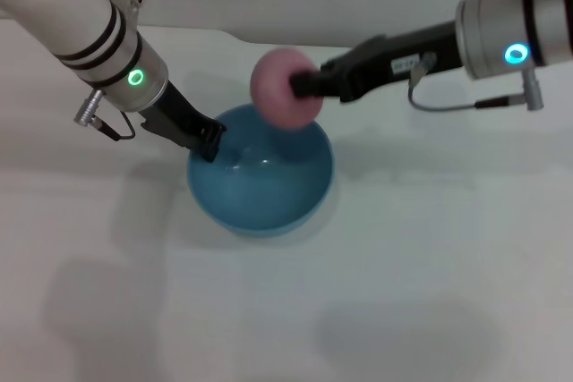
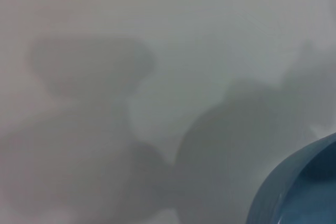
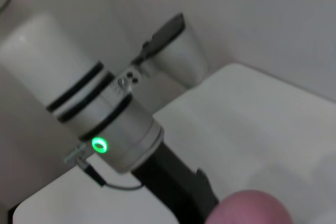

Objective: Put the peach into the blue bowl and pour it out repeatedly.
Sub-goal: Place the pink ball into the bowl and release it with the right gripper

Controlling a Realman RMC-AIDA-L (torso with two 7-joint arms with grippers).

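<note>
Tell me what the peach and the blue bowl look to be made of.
Peach, held in the right gripper above the bowl: matte pink, evenly coloured, no shine; likely foam or soft plastic, cannot be sure. Blue bowl, its rim gripped by the left gripper: smooth light-blue plastic, with glossy highlights inside.

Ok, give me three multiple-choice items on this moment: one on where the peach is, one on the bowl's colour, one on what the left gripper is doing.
1. Where is the peach?
A. Held above the bowl's far rim
B. Lying on the table
C. Resting at the bowl's bottom

2. What colour is the bowl?
A. Red
B. Light blue
C. Yellow

3. What is the left gripper doing?
A. Holding the peach
B. Parked far from the bowl
C. Closed on the bowl's rim

Answers: 1 A, the right gripper grips it in the air over the rim. 2 B, its wall and inside are blue. 3 C, its fingers clamp the rim's left side.
</note>
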